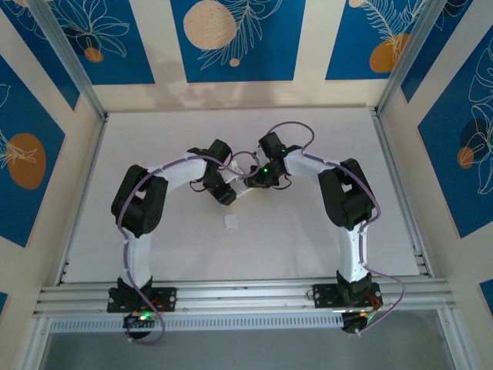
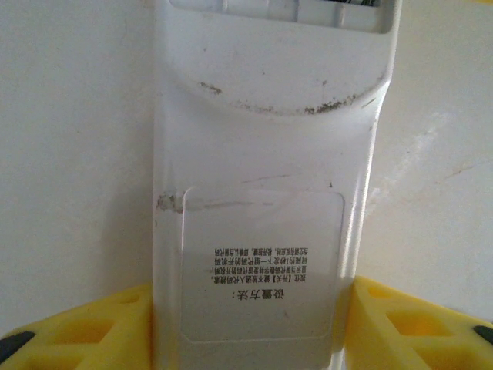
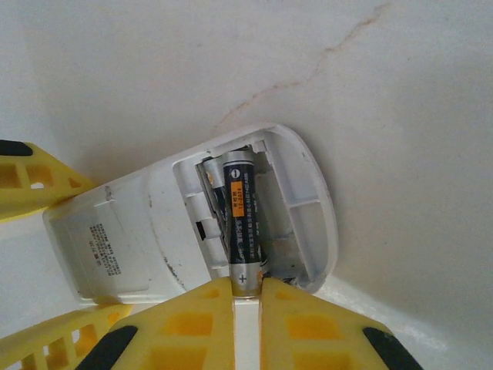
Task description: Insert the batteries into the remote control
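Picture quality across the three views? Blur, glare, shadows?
Top external: soft, even light, no hard shadows on the table, small white piece barely resolved. Left wrist: remote control very close, label print legible, left gripper's fingers blurred. Right wrist: battery label fairly sharp, no glare, right gripper's fingers soft.

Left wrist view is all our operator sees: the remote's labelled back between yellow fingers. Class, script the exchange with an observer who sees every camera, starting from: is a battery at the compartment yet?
Observer: Yes. In the right wrist view the right gripper holds a battery by its end, lying in the open compartment of the remote control.
Operator: Is another one inside?
Observer: A second battery seems to lie beside it, mostly hidden.
Operator: Where is the cover?
Observer: From above, a small white square piece lies on the table, on the base side of the grippers, apart from them.
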`<state>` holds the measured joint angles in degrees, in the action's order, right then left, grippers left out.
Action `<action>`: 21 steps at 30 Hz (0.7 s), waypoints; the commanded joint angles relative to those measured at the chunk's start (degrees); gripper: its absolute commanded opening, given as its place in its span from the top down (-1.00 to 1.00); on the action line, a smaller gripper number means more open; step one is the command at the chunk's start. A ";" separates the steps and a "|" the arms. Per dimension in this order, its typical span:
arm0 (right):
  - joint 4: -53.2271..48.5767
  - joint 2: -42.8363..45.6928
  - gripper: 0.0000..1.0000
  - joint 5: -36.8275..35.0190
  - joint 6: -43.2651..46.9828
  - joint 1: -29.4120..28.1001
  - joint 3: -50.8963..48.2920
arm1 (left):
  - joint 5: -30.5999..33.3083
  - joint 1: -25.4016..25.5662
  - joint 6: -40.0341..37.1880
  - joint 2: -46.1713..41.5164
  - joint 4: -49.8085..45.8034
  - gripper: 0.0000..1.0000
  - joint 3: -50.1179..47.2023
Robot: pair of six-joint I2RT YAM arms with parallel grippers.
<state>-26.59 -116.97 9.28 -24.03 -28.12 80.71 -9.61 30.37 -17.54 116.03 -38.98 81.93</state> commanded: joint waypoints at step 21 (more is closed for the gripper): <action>-1.64 4.80 0.40 -3.83 1.34 -0.28 -2.41 | -1.59 -0.49 -0.96 1.58 -1.35 -0.08 1.17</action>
<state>-26.48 -115.57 7.46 -23.57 -28.51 79.83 -9.63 30.37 -17.56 116.07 -39.05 82.02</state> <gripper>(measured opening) 0.300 0.545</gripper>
